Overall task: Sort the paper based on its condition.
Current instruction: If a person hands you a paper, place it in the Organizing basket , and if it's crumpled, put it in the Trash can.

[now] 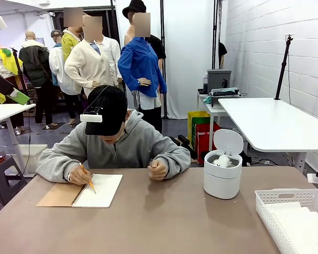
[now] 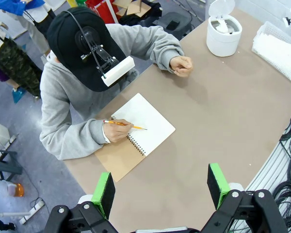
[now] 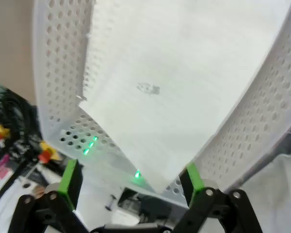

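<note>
A smooth white sheet of paper (image 3: pixel 184 97) with a torn spiral edge lies flat in the white perforated basket (image 3: pixel 53 73). My right gripper (image 3: pixel 131 179) hangs just above it, open, its green pads wide apart on either side of the sheet's near corner. In the front view the basket (image 1: pixel 265 203) stands at the table's right front with smooth paper (image 1: pixel 294 219) in it. A crumpled white wad (image 1: pixel 222 160) sits in the small white bin (image 1: pixel 221 182), whose lid stands up. My left gripper (image 2: pixel 161 191) is open, high above the table with nothing between its fingers.
A person at the far side writes with a pencil (image 1: pixel 88 181) in an open spiral notebook (image 1: pixel 98 190) with a brown card cover; the other hand (image 1: pixel 158 170) rests as a fist on the table. Brown tabletop (image 1: pixel 159 222) lies bare between notebook, bin and basket.
</note>
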Controlling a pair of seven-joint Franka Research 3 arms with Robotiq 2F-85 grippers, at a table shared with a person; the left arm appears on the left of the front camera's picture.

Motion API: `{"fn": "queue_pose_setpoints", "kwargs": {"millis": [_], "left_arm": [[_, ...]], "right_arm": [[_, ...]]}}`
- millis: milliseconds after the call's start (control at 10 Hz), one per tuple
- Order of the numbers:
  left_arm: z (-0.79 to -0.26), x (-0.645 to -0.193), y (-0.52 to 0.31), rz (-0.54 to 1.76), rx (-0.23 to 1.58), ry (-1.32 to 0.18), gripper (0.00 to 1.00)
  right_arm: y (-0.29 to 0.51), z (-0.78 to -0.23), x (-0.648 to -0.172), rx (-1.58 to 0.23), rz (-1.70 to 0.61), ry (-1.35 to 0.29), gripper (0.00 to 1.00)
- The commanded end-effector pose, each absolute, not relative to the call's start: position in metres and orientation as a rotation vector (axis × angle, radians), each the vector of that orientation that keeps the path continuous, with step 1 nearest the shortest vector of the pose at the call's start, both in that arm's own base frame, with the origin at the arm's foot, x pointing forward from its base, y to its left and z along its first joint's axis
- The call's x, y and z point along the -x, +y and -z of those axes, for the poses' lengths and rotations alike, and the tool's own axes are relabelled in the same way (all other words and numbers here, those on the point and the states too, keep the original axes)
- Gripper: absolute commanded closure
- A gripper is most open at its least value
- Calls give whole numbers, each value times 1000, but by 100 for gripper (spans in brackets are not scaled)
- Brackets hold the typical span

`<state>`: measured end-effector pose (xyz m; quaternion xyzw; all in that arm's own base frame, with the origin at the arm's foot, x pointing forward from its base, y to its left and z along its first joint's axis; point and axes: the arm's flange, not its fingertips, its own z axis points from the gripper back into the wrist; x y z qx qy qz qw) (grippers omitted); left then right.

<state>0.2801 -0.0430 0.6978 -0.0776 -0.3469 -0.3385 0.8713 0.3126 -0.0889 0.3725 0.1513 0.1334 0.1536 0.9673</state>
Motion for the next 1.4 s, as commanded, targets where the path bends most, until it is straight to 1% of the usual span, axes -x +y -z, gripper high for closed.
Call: {"fn": "queue_pose_setpoints", "kwargs": {"millis": [0, 100, 200, 400, 500, 600, 900, 1000, 1100, 1300], "left_arm": [[-698, -280, -42, 705, 163, -726, 0], [-698, -280, -42, 705, 163, -726, 0], [-698, -280, -42, 705, 163, -726, 0], [-698, -280, -42, 705, 163, -726, 0], [-698, -280, -42, 705, 163, -726, 0], [-698, -280, -42, 705, 163, -726, 0], [-698, -280, -42, 705, 163, -726, 0], [-698, -280, -42, 705, 163, -726, 0], [-698, -280, -42, 705, 163, -726, 0], [-698, -280, -42, 705, 163, -726, 0]], "right_arm": [[-77, -370, -274, -186, -376, 239, 0], [-76, -385, -278, -173, -417, 219, 0], [-73, -394, -280, -198, -453, 199, 0], [-68, -402, -285, -287, -490, 146, 0], [-69, -410, -291, -331, -426, 127, 0], [-75, -419, -303, -217, -459, 173, 0], [-75, -419, -303, -217, -459, 173, 0], [-74, -421, -302, -241, -459, 157, 0], [-51, -431, -300, -273, -601, 140, 0], [-10, -450, -305, -318, -774, 109, 0]]}}
